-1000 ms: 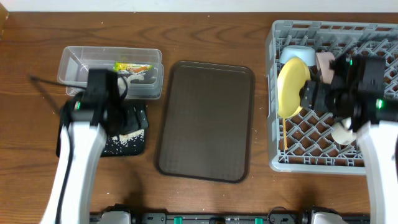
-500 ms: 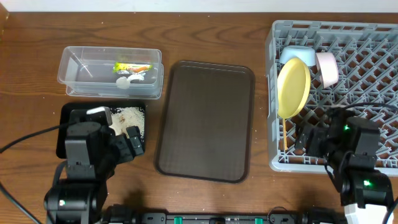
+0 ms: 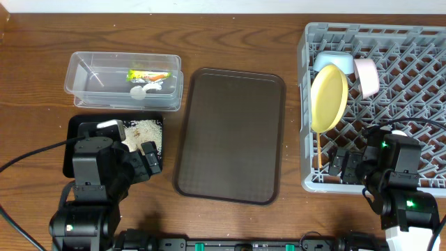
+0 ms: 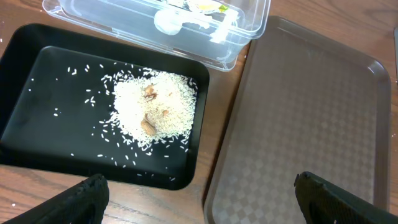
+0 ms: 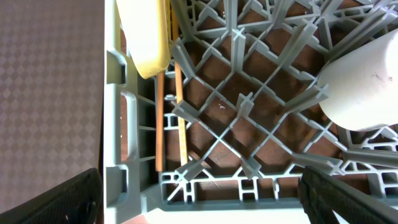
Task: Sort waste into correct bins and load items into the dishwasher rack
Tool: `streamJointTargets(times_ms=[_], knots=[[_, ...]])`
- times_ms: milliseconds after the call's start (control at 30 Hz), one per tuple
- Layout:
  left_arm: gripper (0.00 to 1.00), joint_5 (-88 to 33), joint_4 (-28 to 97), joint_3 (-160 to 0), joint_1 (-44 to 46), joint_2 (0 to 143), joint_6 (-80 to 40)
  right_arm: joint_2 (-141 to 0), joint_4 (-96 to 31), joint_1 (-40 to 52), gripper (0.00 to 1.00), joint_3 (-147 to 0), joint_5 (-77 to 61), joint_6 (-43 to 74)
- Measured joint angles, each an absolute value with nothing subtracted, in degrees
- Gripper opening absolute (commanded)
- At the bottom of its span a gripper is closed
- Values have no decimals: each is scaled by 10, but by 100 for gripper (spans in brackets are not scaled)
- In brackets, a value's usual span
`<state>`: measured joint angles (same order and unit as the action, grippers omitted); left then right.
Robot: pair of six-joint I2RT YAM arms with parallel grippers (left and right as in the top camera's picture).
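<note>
Since every dish is seen inside the dishwasher rack (image 3: 418,49) and all the waste inside a bin, the sorting is judged finished, and any coming move is judged to turn on the chopsticks (image 5: 160,124). These are laid on the rack floor near the right gripper (image 5: 199,180), at about 11 o'clock from it in the right wrist view, with their long axis run from 12 to 6 o'clock beside the rack's left wall. The right arm is much the nearer, and its fingers are spread wide with nothing between them. The left gripper (image 4: 199,180) is likewise spread and empty, with both bins at 11 to 12 o'clock from it. One rack is counted, then one brown tray (image 3: 230,136) at the table's middle. Two bins are counted: one clear tub (image 3: 83,77) and one black tray (image 4: 25,124), set at 6 o'clock from the tub. In the rack are counted one yellow plate (image 3: 329,97) stood on edge, one light blue bowl (image 3: 334,63), one white bowl (image 5: 367,81), one pale cup (image 3: 367,77) and two chopsticks. In the tub are counted one snack wrapper (image 3: 148,74) and two white scraps (image 3: 139,90). The rice (image 4: 155,112) is heaped in the black tray, too many grains to be counted.
</note>
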<state>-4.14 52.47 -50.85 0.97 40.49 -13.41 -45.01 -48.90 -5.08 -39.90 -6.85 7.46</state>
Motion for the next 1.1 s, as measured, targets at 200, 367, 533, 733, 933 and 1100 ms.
streamJointTargets(times_ms=[200, 367, 533, 733, 933, 1100], knots=[[98, -41, 525, -509, 10, 405, -134, -450, -489, -51, 99, -399, -69, 75], [98, -41, 525, -509, 10, 405, -134, -448, -490, -51, 99, -399, -62, 74], [98, -41, 525, -509, 10, 405, -134, -403, -486, -51, 99, -397, -49, 72], [98, -41, 525, -509, 10, 405, -134, -288, -461, -51, 99, -390, -27, 71], [98, -41, 524, -507, 10, 405, -134, -158, -406, -51, 99, -328, -15, 71], [98, -41, 524, -507, 10, 405, -134, -77, -294, -51, 99, -224, -14, 71]])
